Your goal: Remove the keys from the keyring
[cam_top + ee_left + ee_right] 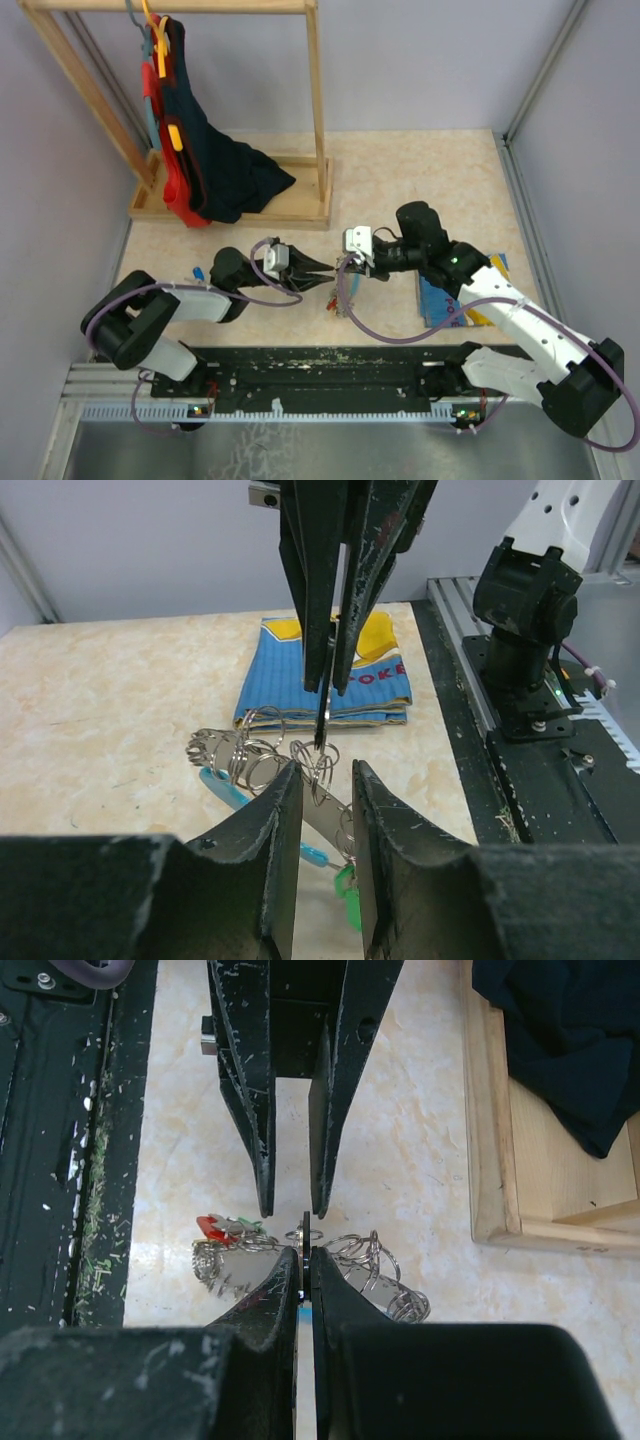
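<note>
The keyring [258, 757] is a bunch of silvery rings hanging above the table, and it also shows in the right wrist view [372, 1258]. The keys on it include a blue one [222, 785], a green one [347, 892] and a red one [211, 1227]. My right gripper [305, 1252] is shut on a thin flat key held edge-on [321, 723]. My left gripper [327, 777] faces it tip to tip, with its jaws apart just short of the rings. In the top view the left gripper [322, 272] and the right gripper [341, 267] meet over the bunch [335, 296].
A blue folded cloth [330, 675] lies just beyond the keys, under the right arm. A wooden clothes rack [230, 205] with dark and red garments stands at the back left, and its base [495, 1160] is close to the keys. The black base rail [330, 370] runs along the near edge.
</note>
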{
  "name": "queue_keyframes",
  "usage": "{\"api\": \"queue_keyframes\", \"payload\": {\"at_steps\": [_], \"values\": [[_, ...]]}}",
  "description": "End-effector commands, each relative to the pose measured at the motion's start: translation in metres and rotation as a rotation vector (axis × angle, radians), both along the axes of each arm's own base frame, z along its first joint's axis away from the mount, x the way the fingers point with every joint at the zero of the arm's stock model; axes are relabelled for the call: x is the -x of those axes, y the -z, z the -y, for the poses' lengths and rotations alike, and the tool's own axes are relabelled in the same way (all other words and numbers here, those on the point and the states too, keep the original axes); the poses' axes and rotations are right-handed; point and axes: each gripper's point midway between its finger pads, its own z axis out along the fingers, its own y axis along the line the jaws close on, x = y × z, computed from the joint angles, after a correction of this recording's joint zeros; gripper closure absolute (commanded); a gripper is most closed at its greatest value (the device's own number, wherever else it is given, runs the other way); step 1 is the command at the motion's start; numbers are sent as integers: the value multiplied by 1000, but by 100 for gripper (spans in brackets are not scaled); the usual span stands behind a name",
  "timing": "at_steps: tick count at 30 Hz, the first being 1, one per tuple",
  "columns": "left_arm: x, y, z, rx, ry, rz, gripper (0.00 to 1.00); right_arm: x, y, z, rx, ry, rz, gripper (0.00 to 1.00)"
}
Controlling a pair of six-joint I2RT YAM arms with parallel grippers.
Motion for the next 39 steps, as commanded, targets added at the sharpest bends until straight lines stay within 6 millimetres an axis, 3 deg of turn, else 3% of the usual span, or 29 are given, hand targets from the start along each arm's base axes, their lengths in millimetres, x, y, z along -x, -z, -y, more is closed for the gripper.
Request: {"api": "queue_keyframes", "payload": {"at_steps": [1, 9, 29, 32, 35, 39], "values": [[5, 4, 6, -22, 45, 21, 68, -8, -44, -11, -102, -26, 94, 100], [-3, 10, 8, -52, 17, 21, 71, -7, -43, -11, -103, -33, 89, 100], [-2, 15, 12, -74, 42, -3, 79, -6, -42, -12, -103, -36, 82, 100], [-2, 16, 13, -79, 48, -2, 86, -6, -42, -12, -104, -36, 81, 100], [-3, 18, 12, -91, 42, 2, 99, -7, -42, -11, -101, -33, 83, 100], [-6, 16, 9, -87, 9, 12, 100, -11, -40, -8, -92, -16, 93, 100]]}}
